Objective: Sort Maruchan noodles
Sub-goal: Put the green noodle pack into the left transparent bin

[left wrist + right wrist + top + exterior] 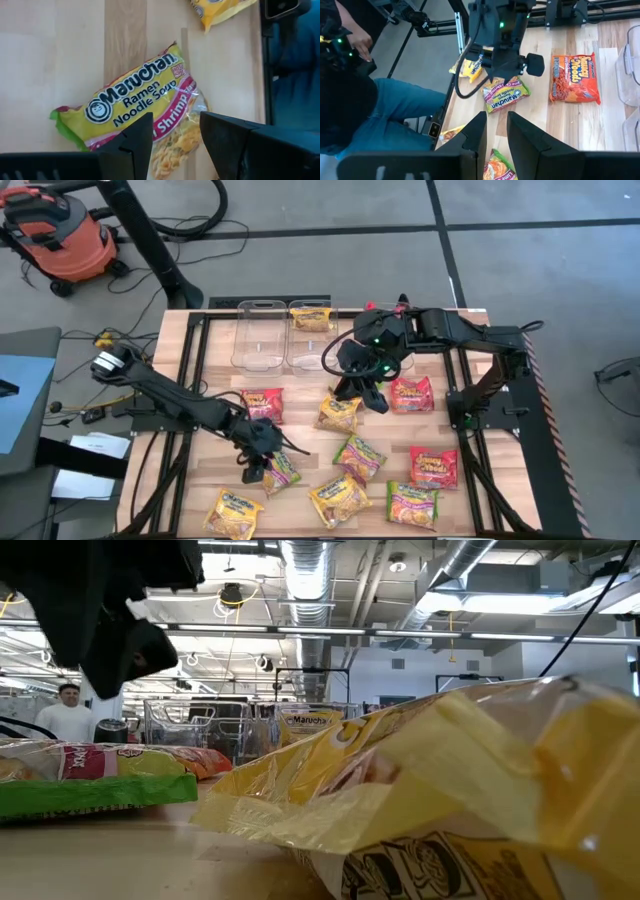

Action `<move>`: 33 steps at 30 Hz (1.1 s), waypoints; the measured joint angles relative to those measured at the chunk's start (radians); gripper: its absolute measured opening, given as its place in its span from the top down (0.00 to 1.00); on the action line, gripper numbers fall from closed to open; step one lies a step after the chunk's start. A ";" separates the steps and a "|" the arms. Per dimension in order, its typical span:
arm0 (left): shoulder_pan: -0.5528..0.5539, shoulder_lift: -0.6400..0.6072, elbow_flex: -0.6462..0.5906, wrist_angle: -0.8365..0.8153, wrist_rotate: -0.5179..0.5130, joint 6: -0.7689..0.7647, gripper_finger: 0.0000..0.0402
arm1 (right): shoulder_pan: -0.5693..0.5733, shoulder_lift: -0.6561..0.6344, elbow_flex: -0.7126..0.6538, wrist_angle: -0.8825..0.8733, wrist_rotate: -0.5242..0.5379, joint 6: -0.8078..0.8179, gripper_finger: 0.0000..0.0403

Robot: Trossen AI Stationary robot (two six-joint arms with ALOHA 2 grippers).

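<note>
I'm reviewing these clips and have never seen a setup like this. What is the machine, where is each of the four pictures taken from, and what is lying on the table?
Two dark robot arms work at a slatted wooden table. One picture looks straight down, one sits at table height, and one rides on each wrist.

Square crinkly plastic Maruchan noodle packets lie scattered; one yellow packet sits in a clear plastic bin, while the neighbouring clear bin holds none.

The left end effector is open, straddling a green-and-pink shrimp packet. The right end effector is open over the table's middle, holding nothing. A person in jeans is beside the table.
</note>
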 joint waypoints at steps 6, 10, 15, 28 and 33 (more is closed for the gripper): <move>-0.011 0.066 0.001 0.028 -0.002 0.006 0.63 | 0.000 0.000 0.000 -0.010 0.000 0.000 0.75; -0.011 0.115 0.001 0.025 -0.009 0.008 0.63 | 0.000 0.000 0.000 -0.028 -0.001 -0.001 0.75; -0.012 0.169 0.004 0.047 -0.009 0.035 0.63 | 0.000 0.000 0.000 -0.029 -0.001 -0.008 0.75; -0.044 0.192 0.006 -0.051 -0.285 0.056 0.65 | 0.021 0.000 0.000 -0.027 -0.002 -0.008 0.75; -0.044 0.192 0.006 -0.069 -0.323 0.057 0.66 | 0.034 0.000 0.000 -0.025 0.000 -0.008 0.75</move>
